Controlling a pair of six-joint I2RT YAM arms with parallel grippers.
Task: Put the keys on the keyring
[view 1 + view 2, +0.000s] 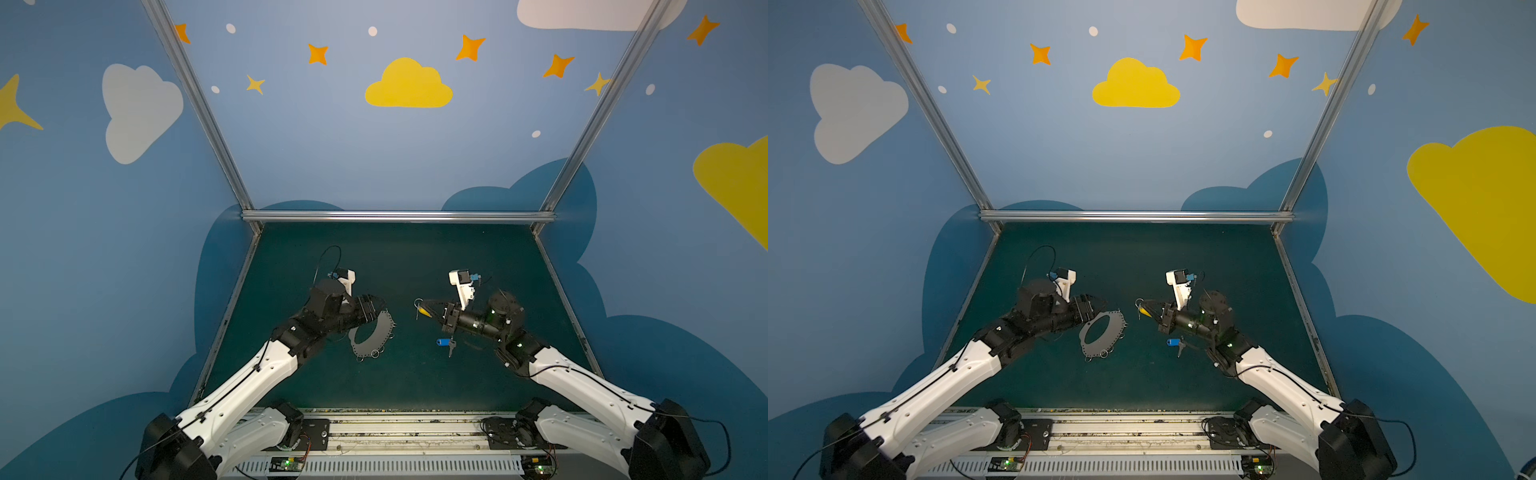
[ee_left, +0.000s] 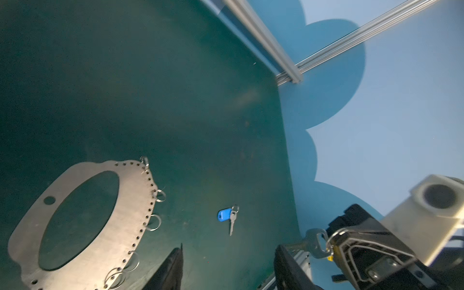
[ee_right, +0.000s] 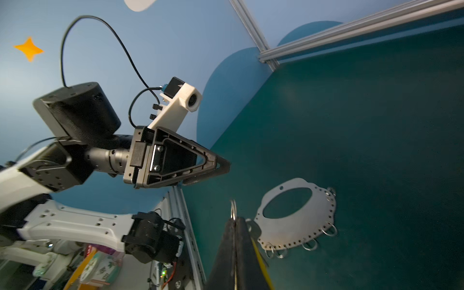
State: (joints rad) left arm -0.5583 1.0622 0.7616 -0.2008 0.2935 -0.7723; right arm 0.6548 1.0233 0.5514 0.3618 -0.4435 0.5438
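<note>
Dark green tabletop (image 1: 415,257), blue walls (image 1: 374,158) w/ painted clouds & stars, alu rails (image 1: 399,216) along the edges. Keyring (image 1: 385,330) lies flat left of centre. Blue-tag key (image 1: 444,343) lies on the tabletop near the right arm. Right gripper (image 1: 432,312) clenched on yellow-tag key (image 1: 423,311), raised. Left gripper (image 1: 380,305) released, nothing in it, over keyring's far edge. Left wrist view shows the held key's silver head (image 2: 313,242). Right wrist view shows its split ring (image 3: 233,208) edge-on.
</note>
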